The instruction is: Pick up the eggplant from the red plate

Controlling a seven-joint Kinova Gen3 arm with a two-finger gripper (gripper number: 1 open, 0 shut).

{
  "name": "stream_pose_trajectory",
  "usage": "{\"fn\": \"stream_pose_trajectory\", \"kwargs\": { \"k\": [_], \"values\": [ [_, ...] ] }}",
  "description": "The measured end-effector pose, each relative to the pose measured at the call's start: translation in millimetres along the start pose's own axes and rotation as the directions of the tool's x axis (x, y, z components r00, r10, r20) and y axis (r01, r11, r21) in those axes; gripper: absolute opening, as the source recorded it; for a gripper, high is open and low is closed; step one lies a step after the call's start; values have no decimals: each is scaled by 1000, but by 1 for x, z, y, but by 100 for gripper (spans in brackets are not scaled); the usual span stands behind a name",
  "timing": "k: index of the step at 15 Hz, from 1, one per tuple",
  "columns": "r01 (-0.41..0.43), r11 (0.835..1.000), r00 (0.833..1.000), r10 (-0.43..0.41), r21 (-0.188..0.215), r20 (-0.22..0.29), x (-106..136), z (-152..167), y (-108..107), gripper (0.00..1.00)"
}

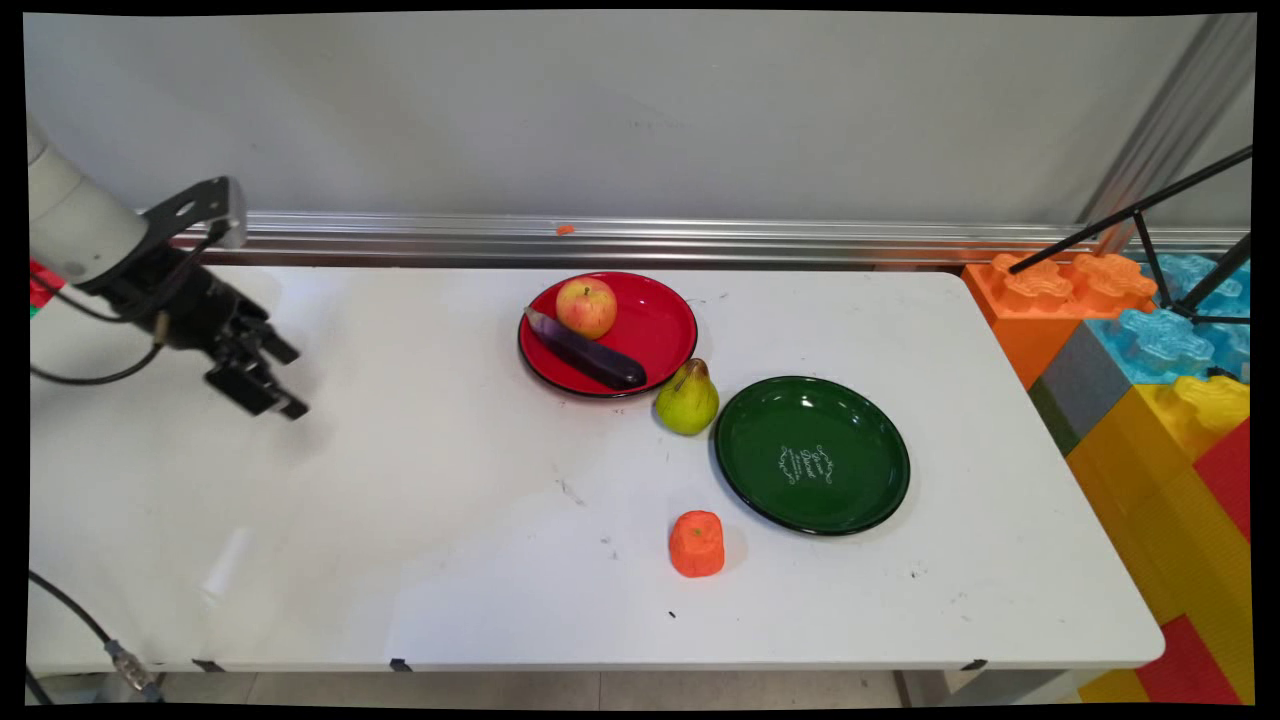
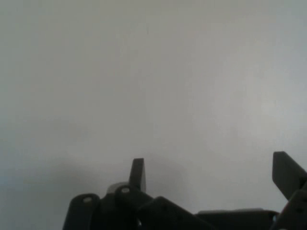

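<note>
I'm looking at a lab or test room: a bare white table [image 1: 400, 560] against a plain wall [image 1: 600, 100] with an aluminium rail [image 1: 700, 240], big toy blocks [image 1: 1150, 400] stacked at the right, a black tripod [image 1: 1150, 215], and toy fruit [image 1: 687, 400] beside plates [image 1: 812, 455].

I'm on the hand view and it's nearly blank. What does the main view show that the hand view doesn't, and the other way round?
Only the main view shows the red plate holding an apple and an eggplant, the pear beside it, the empty green plate, and the orange piece, all far right of the gripper. Only the hand view shows the two fingertips spread wide with nothing between. Both show the gripper over bare white table.
</note>
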Motion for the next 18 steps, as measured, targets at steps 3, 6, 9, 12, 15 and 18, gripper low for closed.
{"fn": "stream_pose_trajectory", "kwargs": {
  "k": [3,6,9,12,15,18],
  "values": [
    [-3,1000,998,2,-9,-65,21,6,-5,100],
    [-21,999,993,17,-26,-118,42,12,-8,100],
    [-59,997,984,50,-44,-173,71,22,-12,100],
    [-114,991,973,99,-64,-208,96,31,-14,100],
    [-187,979,958,164,-78,-235,125,43,-16,100],
    [-258,963,940,233,-76,-248,156,56,-23,100]
  ]
}}
